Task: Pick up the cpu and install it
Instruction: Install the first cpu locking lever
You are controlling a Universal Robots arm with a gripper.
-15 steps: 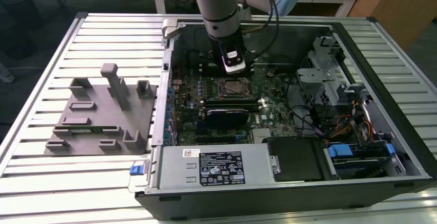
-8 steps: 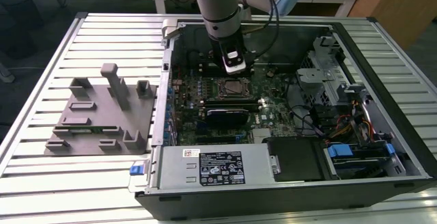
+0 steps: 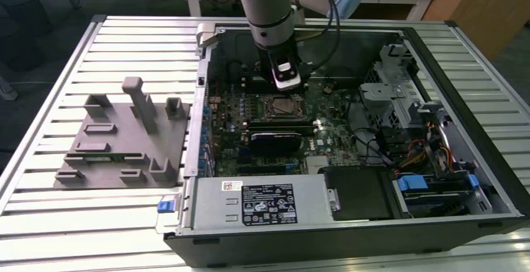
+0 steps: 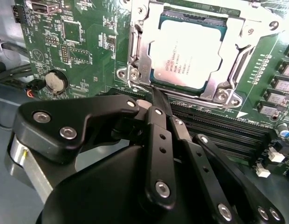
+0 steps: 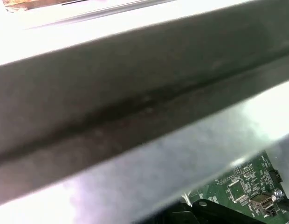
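In the exterior view the arm reaches down into an open computer case [image 3: 431, 54] lying on a slatted table [image 3: 49, 222], and the gripper [image 3: 286, 87] hangs just above the motherboard [image 3: 331, 138], close over the socket [image 3: 282, 105]. The cpu [image 3: 283, 105] sits in that socket as a pale square within a metal frame, so judging by how it lies, it has already been placed. Well apart, on the exterior view's left, a grey tray [image 3: 116, 160] with upright holders rests on the table outside the case; it looks like the staging spot for parts. A power supply [image 3: 265, 204] fills the near corner of the case. In the second wrist view the cpu [image 4: 189, 53] lies flat and square inside the socket frame [image 4: 135, 70], its pale lid facing up, with nothing gripping it. The gripper [image 4: 156, 100] is just beside the socket's edge, its fingers [image 4: 158, 135] pressed together with nothing between them, the narrow tip pointing toward the frame; that pose suits a nudge or press more than a grasp. A coin cell [image 4: 56, 81] sits on the board nearby, and memory slots [image 4: 219, 135] run alongside the socket. In the first wrist view the case wall [image 5: 135, 116] crosses close in front, with a corner of the board [image 5: 242, 186] beyond it.
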